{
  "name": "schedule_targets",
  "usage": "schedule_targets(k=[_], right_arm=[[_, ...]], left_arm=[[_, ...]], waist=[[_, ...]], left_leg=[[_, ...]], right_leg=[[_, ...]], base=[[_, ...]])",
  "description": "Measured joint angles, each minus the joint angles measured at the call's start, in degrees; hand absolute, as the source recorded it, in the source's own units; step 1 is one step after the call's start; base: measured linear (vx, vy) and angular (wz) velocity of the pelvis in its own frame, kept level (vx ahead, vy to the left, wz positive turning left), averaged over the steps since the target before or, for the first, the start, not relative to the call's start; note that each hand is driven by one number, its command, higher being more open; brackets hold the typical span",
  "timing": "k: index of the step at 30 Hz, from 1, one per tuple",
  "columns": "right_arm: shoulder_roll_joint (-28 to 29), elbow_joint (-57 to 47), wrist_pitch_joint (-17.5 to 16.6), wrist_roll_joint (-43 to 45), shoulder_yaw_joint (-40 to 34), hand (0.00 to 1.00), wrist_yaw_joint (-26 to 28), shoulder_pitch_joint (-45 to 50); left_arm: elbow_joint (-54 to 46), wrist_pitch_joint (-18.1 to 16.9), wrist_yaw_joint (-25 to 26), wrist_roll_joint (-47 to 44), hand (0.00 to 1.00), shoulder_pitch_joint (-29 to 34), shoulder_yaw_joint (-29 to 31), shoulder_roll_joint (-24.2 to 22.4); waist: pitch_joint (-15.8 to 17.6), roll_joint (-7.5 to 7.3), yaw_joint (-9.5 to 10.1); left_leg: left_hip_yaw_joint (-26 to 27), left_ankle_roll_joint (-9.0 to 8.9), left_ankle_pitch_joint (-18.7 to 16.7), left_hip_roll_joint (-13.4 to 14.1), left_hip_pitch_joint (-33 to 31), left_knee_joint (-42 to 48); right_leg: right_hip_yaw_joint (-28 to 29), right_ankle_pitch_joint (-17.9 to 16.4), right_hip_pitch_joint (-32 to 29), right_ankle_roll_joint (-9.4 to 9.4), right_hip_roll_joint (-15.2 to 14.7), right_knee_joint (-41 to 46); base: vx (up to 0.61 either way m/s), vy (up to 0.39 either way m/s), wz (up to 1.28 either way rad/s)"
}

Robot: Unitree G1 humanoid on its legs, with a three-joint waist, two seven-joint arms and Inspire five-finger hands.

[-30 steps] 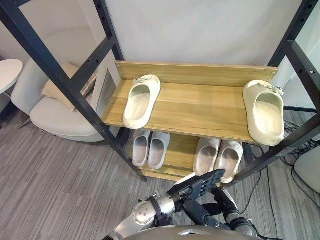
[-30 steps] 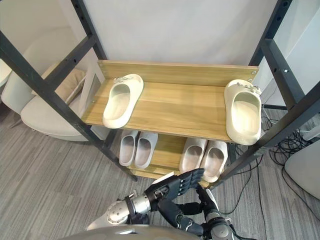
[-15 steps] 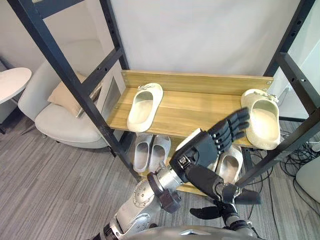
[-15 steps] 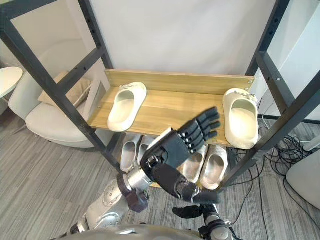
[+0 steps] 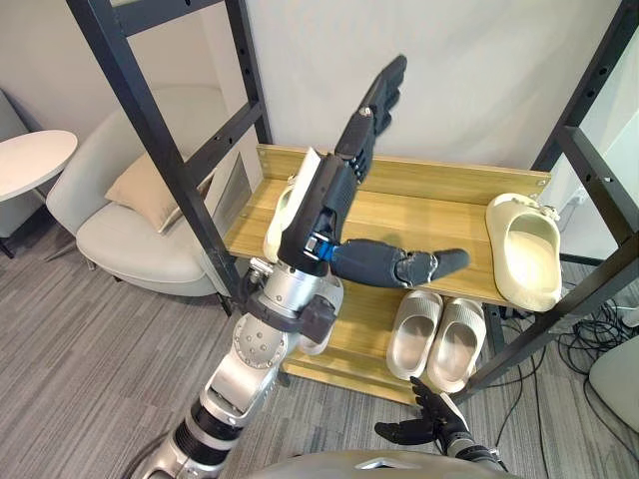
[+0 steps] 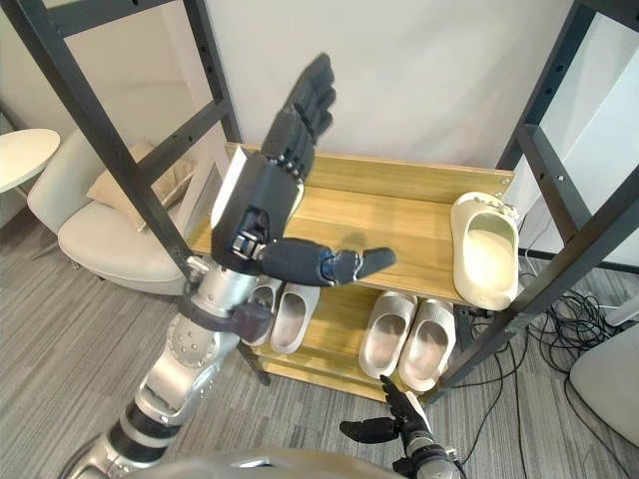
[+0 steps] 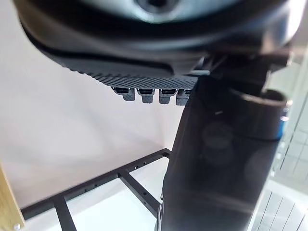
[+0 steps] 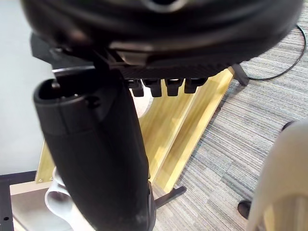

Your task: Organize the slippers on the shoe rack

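The left hand (image 5: pixel 329 195) has swung up from waist height in a second and now stands raised before the shoe rack (image 5: pixel 439 215), fingers straight, thumb out, holding nothing; the right hand (image 5: pixel 424 427) hangs low, fingers loose and empty. So I'd judge the reach only beginning and no sorting done yet. The left slipper (image 5: pixel 275 225) peeps out just behind that raised hand, on the upper shelf's left side; its mate, the right slipper (image 5: pixel 526 249), lies well apart at the shelf's far right end; two lower pairs (image 5: pixel 439 334) sit side by side below.
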Motion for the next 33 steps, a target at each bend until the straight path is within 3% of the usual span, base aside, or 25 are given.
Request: schedule_targets(k=[10,15,33], right_arm=[[-0.03,0.0,-0.05,-0.29,0.23,1.0,0.18,-0.52],[-0.02,-0.01,-0.23,-0.54,0.25,1.0,0.45,-0.79],[0.55,-0.11,-0.27,-1.16,-0.48,1.0,0.45,-0.84]], left_arm=[[9.41,0.1,3.67,19.07,1.0,-7.08,8.32,11.57],[13.93,2.33,5.92,27.74,1.0,-9.16,11.41,15.24],[19.38,9.48,10.39,42.0,1.0,-9.85,19.42,17.35]], waist=[[0.83,-0.5,-0.44],[1.41,-0.63,-0.71],[1.84,-1.42,-1.57]], left_leg=[[-0.07,-0.17,-0.11,-0.02,-1.34,-0.13],[-0.03,-0.21,-0.16,-0.01,-1.4,-0.12],[0.92,-0.43,-0.59,0.15,-2.91,-0.01]], right_leg=[[-0.04,-0.34,-1.55,0.07,0.01,0.15],[0.27,-0.38,-1.87,0.01,0.03,0.06],[2.49,-0.35,-4.51,0.0,0.13,0.08]], base=[[0.0,-0.001,0.0],[0.0,0.0,0.0],[0.0,0.005,-0.06]])
